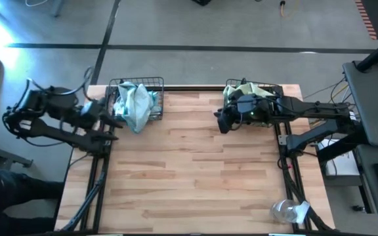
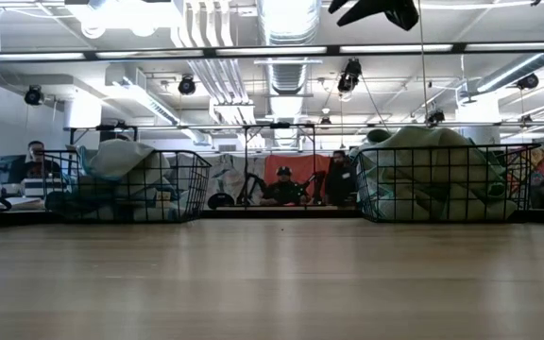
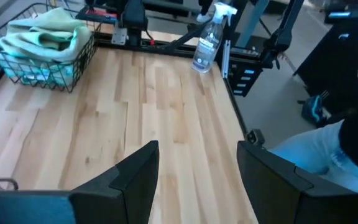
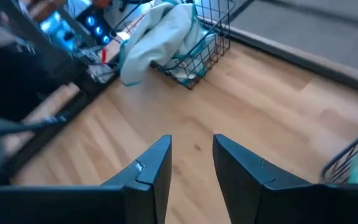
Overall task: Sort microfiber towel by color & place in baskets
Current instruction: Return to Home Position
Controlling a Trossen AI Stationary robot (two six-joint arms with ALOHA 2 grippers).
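Note:
Two black wire baskets stand at the table's far edge. The left basket (image 1: 136,98) (image 2: 126,186) (image 4: 197,37) is heaped with light blue towels (image 1: 133,101). One blue towel (image 4: 151,43) droops over the basket's near rim toward the table. The right basket (image 1: 258,98) (image 2: 442,179) (image 3: 42,56) holds pale green towels (image 3: 45,34). My left gripper (image 1: 113,120) (image 3: 197,149) is open at the table's left edge, beside the left basket. My right gripper (image 1: 220,123) (image 4: 192,140) is open, empty, just left of the right basket above the wood.
A clear spray bottle stands at the table's near right corner. The wooden tabletop (image 1: 189,177) between and in front of the baskets is bare. People sit in the room beyond the far edge.

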